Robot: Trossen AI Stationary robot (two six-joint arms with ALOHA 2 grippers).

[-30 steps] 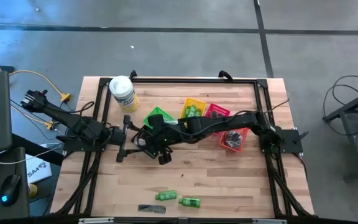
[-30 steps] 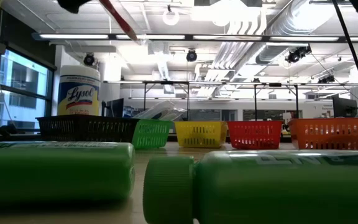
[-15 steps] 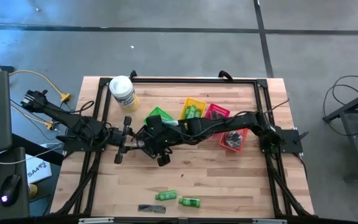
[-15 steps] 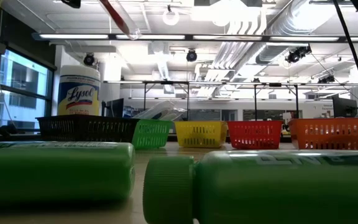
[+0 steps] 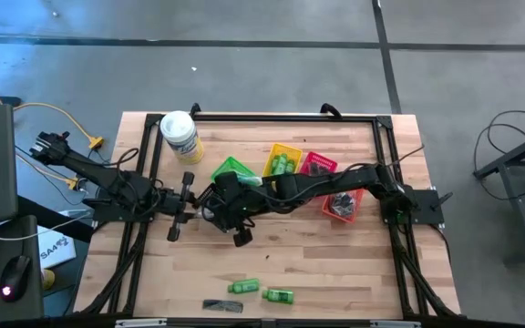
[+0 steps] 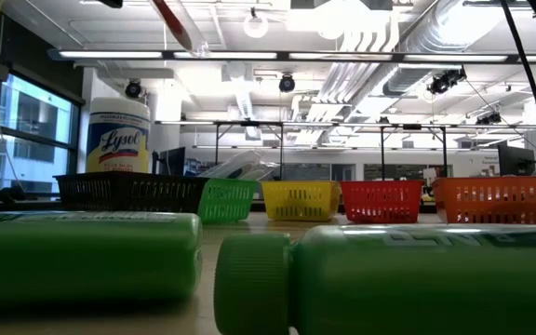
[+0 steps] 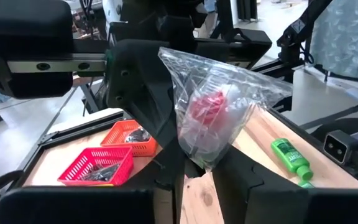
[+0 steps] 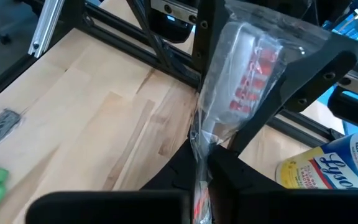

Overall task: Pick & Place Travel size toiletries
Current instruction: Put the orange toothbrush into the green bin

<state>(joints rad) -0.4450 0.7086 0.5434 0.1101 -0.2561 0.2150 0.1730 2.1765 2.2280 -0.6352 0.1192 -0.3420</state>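
Note:
A clear-wrapped toothbrush (image 7: 209,121) with a red head hangs in the air between my two grippers, left of the table's middle. In the low view its red handle (image 6: 177,22) shows high above the table. My right gripper (image 8: 204,171) is shut on one end of the wrap. My left gripper (image 7: 199,180) faces it from the left and is closed in on the other end. In the high view they meet tip to tip: left gripper (image 5: 197,205), right gripper (image 5: 211,206). Two green bottles (image 5: 244,286) (image 5: 278,295) and a black comb (image 5: 224,305) lie on their sides near the front edge. My left gripper has the tip of the clear wrap (image 7: 197,163) between its two fingers, coming level from the table's left. The toothbrush sticks out beyond the fingers, clear of the table. My right gripper pinches the wrap's opposite end (image 8: 199,149) between its two fingers, slanting down from the table's right. The wrapped head (image 8: 247,74) juts out past the fingertips, lifted clear.
Green (image 5: 233,169), yellow (image 5: 285,159), red (image 5: 317,164) and orange (image 5: 343,206) baskets stand behind and right of the grippers, a black basket (image 6: 128,193) left of them. A white-lidded tub (image 5: 179,135) stands at the far left. Bare wood lies between grippers and bottles.
My right gripper has held the toothbrush nearly still, and my left gripper has closed in on the wrap. The toothbrush has stayed in the air.

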